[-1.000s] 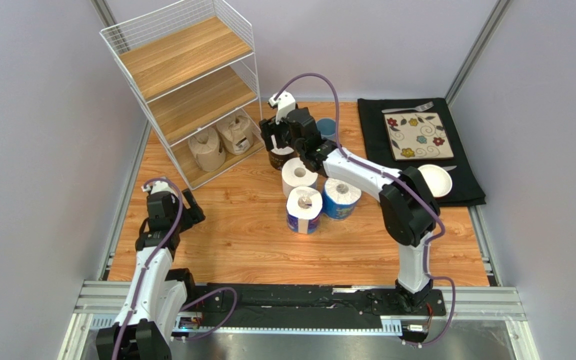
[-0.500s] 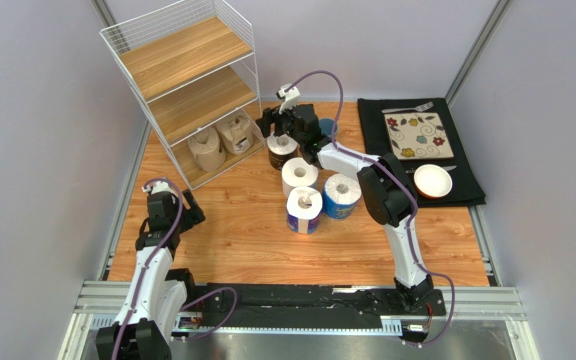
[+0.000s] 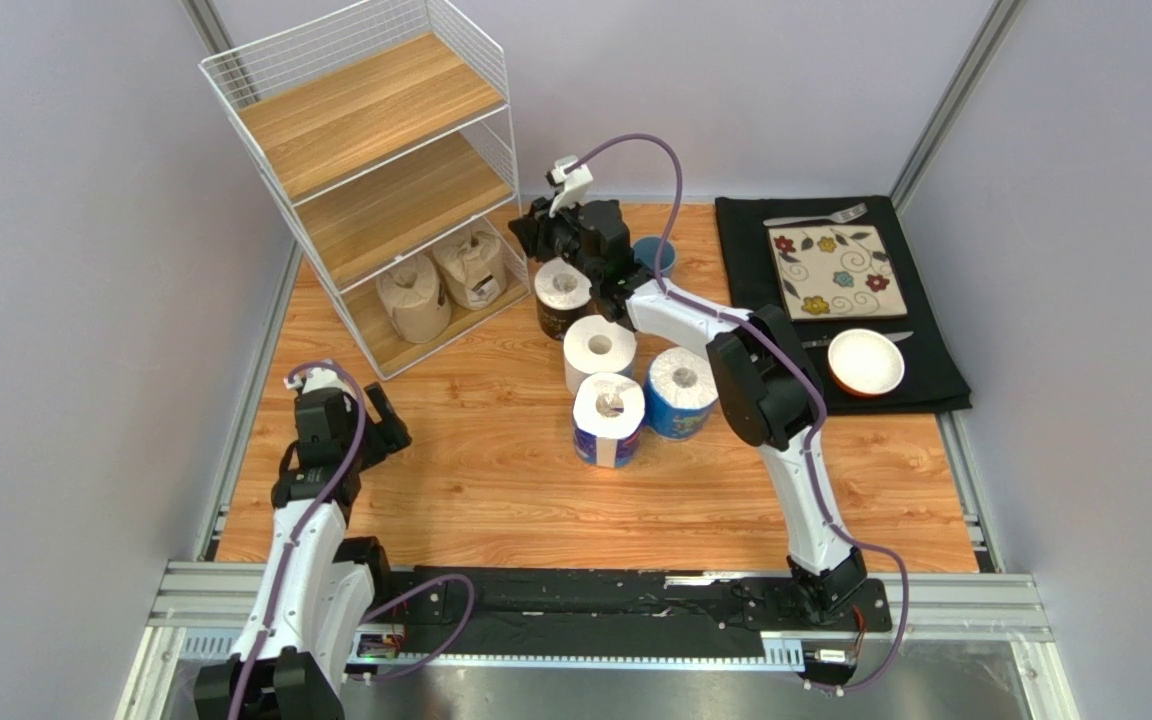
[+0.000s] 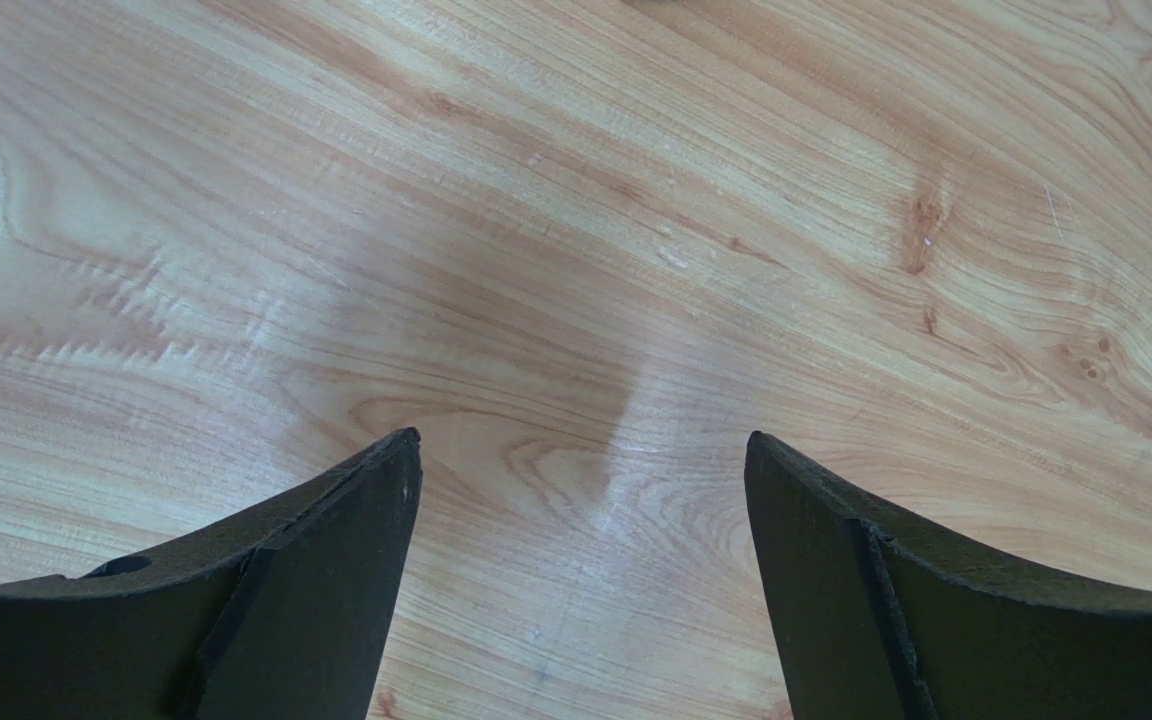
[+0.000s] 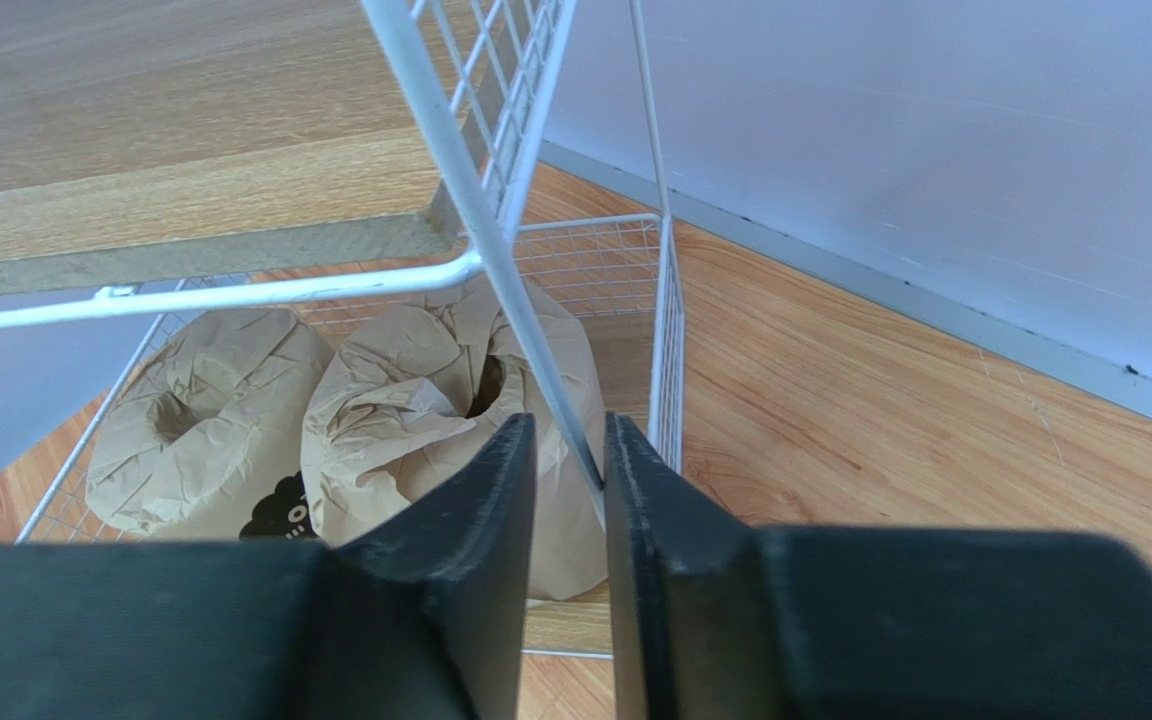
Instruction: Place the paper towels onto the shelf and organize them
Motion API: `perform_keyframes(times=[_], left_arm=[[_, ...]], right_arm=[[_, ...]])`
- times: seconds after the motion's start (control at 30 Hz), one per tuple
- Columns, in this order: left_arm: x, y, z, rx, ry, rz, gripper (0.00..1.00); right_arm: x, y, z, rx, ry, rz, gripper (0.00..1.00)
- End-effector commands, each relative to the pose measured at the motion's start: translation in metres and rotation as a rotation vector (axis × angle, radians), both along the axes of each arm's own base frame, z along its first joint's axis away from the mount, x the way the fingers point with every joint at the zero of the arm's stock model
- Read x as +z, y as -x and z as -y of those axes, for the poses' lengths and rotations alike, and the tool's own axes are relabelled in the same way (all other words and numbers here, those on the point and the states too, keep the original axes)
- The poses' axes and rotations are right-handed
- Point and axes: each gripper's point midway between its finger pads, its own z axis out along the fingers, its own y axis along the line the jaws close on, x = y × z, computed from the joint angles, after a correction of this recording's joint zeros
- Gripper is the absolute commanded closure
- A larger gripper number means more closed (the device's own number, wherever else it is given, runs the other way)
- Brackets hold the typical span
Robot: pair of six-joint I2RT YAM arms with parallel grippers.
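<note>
The shelf (image 3: 387,165) stands at the back left, with two brown-paper paper towels (image 3: 414,296) (image 3: 473,266) on its bottom board. On the table stand a dark-wrapped roll (image 3: 560,300), a white roll (image 3: 599,350) and two blue-wrapped rolls (image 3: 608,420) (image 3: 683,393). My right gripper (image 3: 540,234) hovers just behind the dark roll, facing the shelf. In the right wrist view its jaws (image 5: 569,428) stand almost together with only a thin slit and nothing between them, in front of a wire post (image 5: 455,195) and the brown rolls (image 5: 417,405). My left gripper (image 4: 582,443) is open over bare wood.
A blue cup (image 3: 654,255) stands right behind the right arm. A black mat (image 3: 920,323) at the back right carries a flowered plate (image 3: 838,272), a white bowl (image 3: 865,362) and a fork (image 3: 815,216). Grey walls close in on both sides.
The right gripper has moved from over the dark roll back and left toward the shelf, and its jaws have closed from wide to nearly together. The dark roll stays on the table. Left arm unchanged.
</note>
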Motion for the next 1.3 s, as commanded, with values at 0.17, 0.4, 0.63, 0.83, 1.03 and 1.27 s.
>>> perform_keyframes(times=[0.17, 0.4, 0.63, 0.83, 1.03, 1.27], left_arm=[[0.003, -0.002, -0.002, 0.003, -0.004, 0.018, 0.12], [0.004, -0.003, -0.002, 0.005, -0.002, 0.021, 0.12], [0.002, -0.002, -0.001, 0.002, -0.003, 0.015, 0.12], [0.002, -0.002, -0.001, 0.002, -0.002, 0.014, 0.12], [0.002, -0.002, -0.002, 0.003, -0.004, 0.014, 0.12], [0.002, -0.002, -0.001, 0.003, -0.001, 0.014, 0.12]], right_arm=[[0.014, -0.003, 0.002, -0.035, -0.026, 0.009, 1.00], [0.019, 0.004, 0.021, -0.087, -0.003, 0.026, 1.00], [0.010, -0.007, 0.046, -0.161, 0.008, 0.005, 1.00], [0.008, -0.034, 0.070, -0.215, 0.009, -0.027, 1.00], [0.013, -0.060, 0.112, -0.346, 0.023, -0.032, 1.00], [0.018, -0.047, 0.136, -0.358, 0.009, -0.041, 1.00]])
